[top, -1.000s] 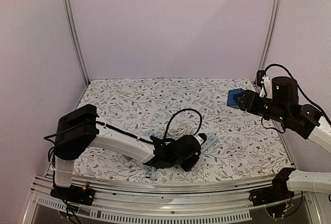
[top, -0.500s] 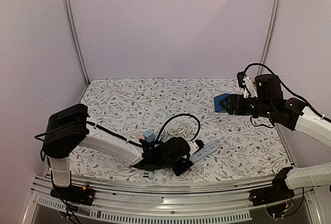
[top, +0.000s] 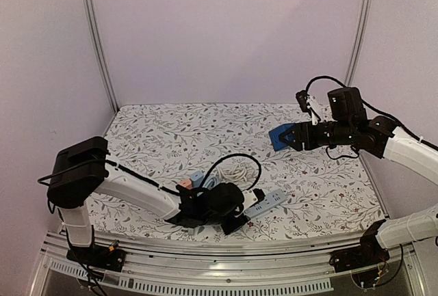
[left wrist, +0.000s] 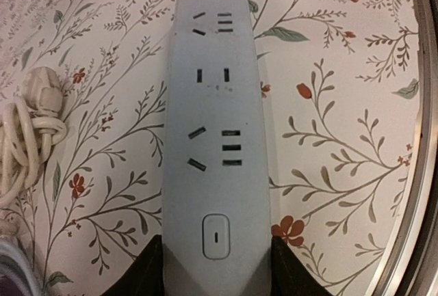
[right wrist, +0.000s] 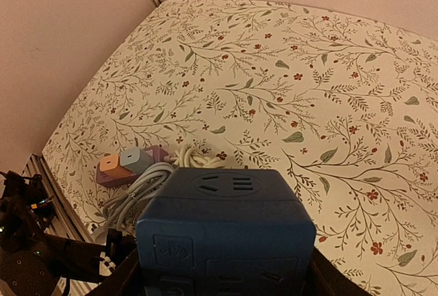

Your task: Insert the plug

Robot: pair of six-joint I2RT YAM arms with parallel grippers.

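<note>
My left gripper (top: pixel 231 211) is shut on the switch end of a pale grey power strip (top: pixel 267 202), which lies flat on the table. In the left wrist view the strip (left wrist: pixel 213 104) runs away from my gripper (left wrist: pixel 215 272), sockets facing up, black fingers (left wrist: pixel 147 274) on both sides. A cream plug (left wrist: pixel 42 85) on a coiled cord lies left of it. My right gripper (top: pixel 301 136) is shut on a blue cube socket (top: pixel 282 137), held above the table's back right. The cube (right wrist: pixel 226 231) fills the right wrist view between the jaws.
A coiled cream cord (top: pixel 237 171) lies behind the strip. An orange, grey and purple adapter (right wrist: pixel 126 162) with a bundled grey cable (right wrist: pixel 133 190) lies near the left arm. A black cable loops over the left wrist. The metal table rail (left wrist: pixel 417 173) runs close on the strip's right.
My right arm has swung left and out over the table with the blue cube. My left gripper has slid left along the near edge, dragging the power strip with it.
</note>
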